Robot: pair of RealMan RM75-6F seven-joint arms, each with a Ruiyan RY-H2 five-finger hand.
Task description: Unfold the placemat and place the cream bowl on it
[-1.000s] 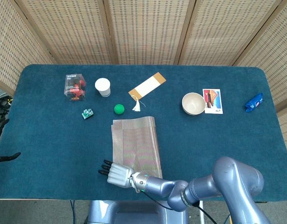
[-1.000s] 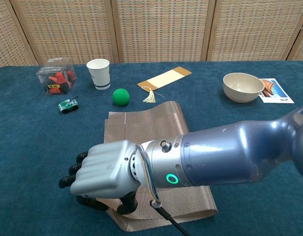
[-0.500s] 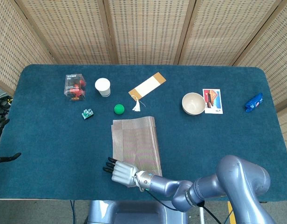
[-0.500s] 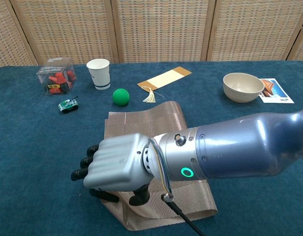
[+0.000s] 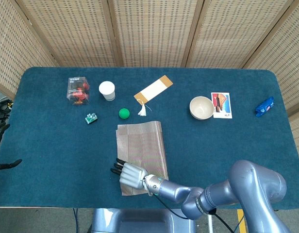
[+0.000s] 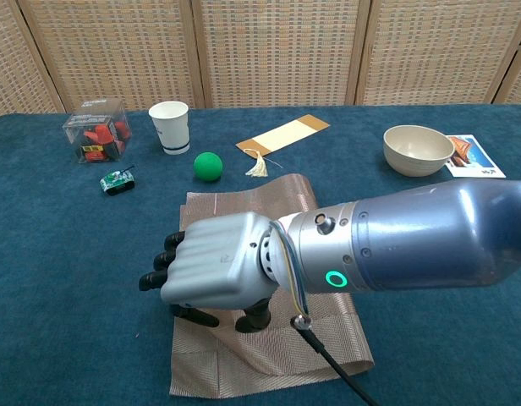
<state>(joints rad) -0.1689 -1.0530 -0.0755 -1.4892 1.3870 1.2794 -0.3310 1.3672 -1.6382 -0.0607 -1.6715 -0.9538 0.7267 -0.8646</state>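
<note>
The folded brown woven placemat (image 5: 142, 143) (image 6: 252, 211) lies at the table's middle front. My right hand (image 5: 131, 174) (image 6: 214, 271) sits over its near-left part. The fingers are curled down and the dark fingertips (image 6: 193, 315) press into the cloth and seem to grip its top layer at the left edge. The mat's near-left corner is rumpled and pushed out to the left. The cream bowl (image 5: 201, 107) (image 6: 418, 148) stands empty at the back right, far from the hand. My left hand shows only at the far left edge of the head view.
Behind the mat lie a green ball (image 5: 124, 113), a tasselled bookmark (image 5: 153, 89), a paper cup (image 5: 107, 90), a clear box of red pieces (image 5: 78, 90) and a small toy car (image 5: 91, 118). A picture card (image 5: 221, 105) lies beside the bowl, and a blue packet (image 5: 264, 106) at far right.
My right hand has moved from the front edge further onto the mat, away from me and to the right. The mat's near-left corner has shifted and spread out beneath it.
</note>
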